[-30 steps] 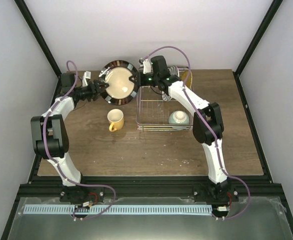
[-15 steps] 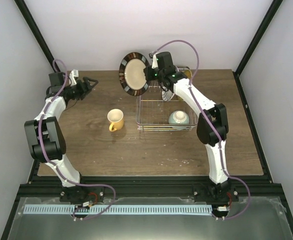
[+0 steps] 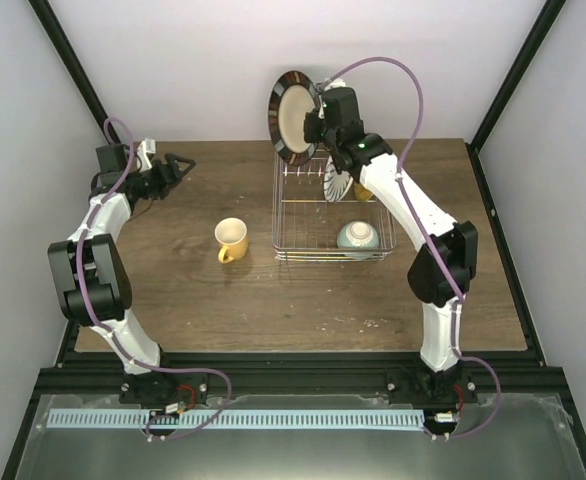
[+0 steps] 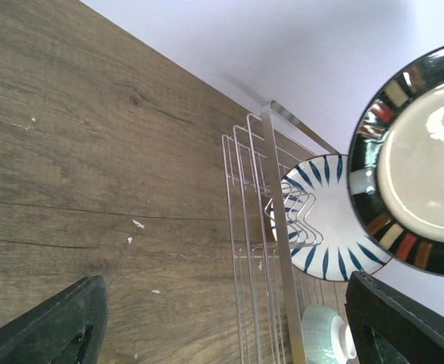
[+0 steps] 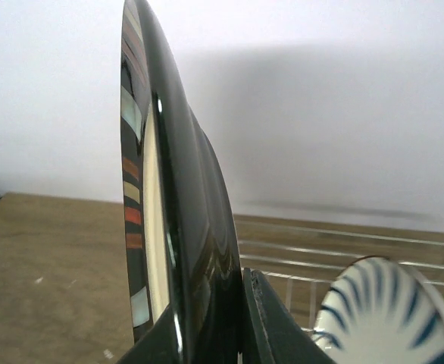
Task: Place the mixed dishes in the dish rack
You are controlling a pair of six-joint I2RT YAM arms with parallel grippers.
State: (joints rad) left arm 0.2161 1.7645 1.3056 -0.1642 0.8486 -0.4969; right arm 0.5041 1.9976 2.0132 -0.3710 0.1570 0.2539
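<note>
The right gripper (image 3: 316, 122) pinches the rim of the dark-rimmed tan-centred plate (image 3: 295, 117). It holds the plate on edge in the air above the far left corner of the dish rack (image 3: 308, 215).

A white plate with dark blue radial stripes (image 3: 334, 183) stands upright at the rack's far end. A pale green bowl (image 3: 357, 236) sits in its near right corner. The yellow mug (image 3: 231, 240) stands on the table (image 3: 173, 290), near the rack's left side. The left gripper (image 3: 179, 166) is spread and empty, well apart at the far left.

The step in hand looks like slotting the held plate. To do this well, the plate should stay vertical and in line with the prongs (image 4: 290, 216). It should come straight down into a free slot beside the striped plate without clipping it, and be let go only once seated.

The left wrist view shows the held plate's face, with coloured blocks around its rim. The right wrist view shows it edge-on, with a finger against its back. Only the overhead view shows the mug. A yellow sliver behind the right arm may be the small plate, but it is too hidden to tell.
</note>
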